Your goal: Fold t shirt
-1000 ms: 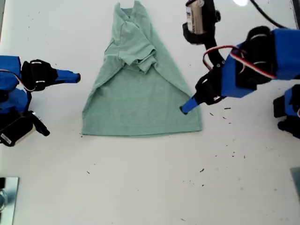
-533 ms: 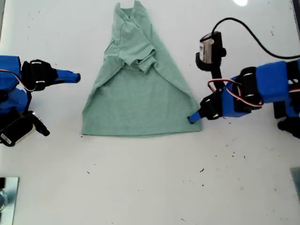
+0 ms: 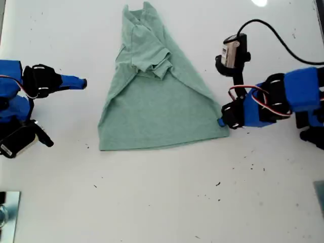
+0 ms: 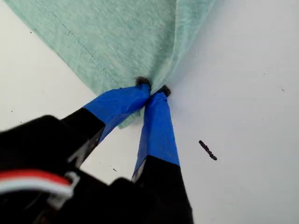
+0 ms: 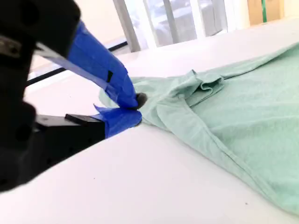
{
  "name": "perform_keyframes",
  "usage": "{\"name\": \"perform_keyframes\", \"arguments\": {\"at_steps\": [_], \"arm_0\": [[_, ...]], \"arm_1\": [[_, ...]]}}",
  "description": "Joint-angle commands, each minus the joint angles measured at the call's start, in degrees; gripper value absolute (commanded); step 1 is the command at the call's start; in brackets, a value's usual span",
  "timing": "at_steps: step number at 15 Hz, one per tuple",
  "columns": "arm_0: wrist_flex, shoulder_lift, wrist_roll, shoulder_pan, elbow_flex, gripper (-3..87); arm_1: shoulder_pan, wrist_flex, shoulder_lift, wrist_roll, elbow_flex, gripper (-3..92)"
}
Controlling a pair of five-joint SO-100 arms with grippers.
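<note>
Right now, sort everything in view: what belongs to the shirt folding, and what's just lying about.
For the job:
- t shirt, partly folded on the table
- my first tool, shut on its hem corner
- my second tool, shut, apart from the shirt

Lying about:
- dark specks scattered on the table
- shiny metal piece at the exterior view's lower left corner

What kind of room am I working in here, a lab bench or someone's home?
Probably a lab or workshop bench, though little of the room shows. A bare white table holds only the t shirt, cabled arms sit at both sides of the exterior view, and the second wrist view shows windows behind.
</note>
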Motion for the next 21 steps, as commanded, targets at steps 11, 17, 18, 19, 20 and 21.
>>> {"name": "perform_keyframes", "arguments": {"at_steps": [11,17,18,19,20,21], "arm_0": [[0.6,0.9,0.6,1.0,0.7,-0.2],[0.6,0.9,0.6,1.0,0.8,-0.2],[0.6,0.9,0.6,1.0,0.8,-0.2],[0.6,0.9,0.6,1.0,0.8,-0.2],[0.6,0.9,0.6,1.0,0.8,-0.2],[0.6,0.9,0.6,1.0,0.8,-0.2]], "arm_1": [[-3.2,42.5,-26.2,-11.8,-70.0,0.9],[-6.8,24.4,-43.2,-10.5,-78.3,24.2],[-7.0,26.3,-41.1,-10.6,-79.5,23.3],[-6.3,30.3,-36.5,-10.1,-79.5,24.2],[-5.6,31.6,-29.9,-11.9,-76.7,24.5],[-4.0,33.5,-22.7,-12.7,-71.5,23.8]]}}
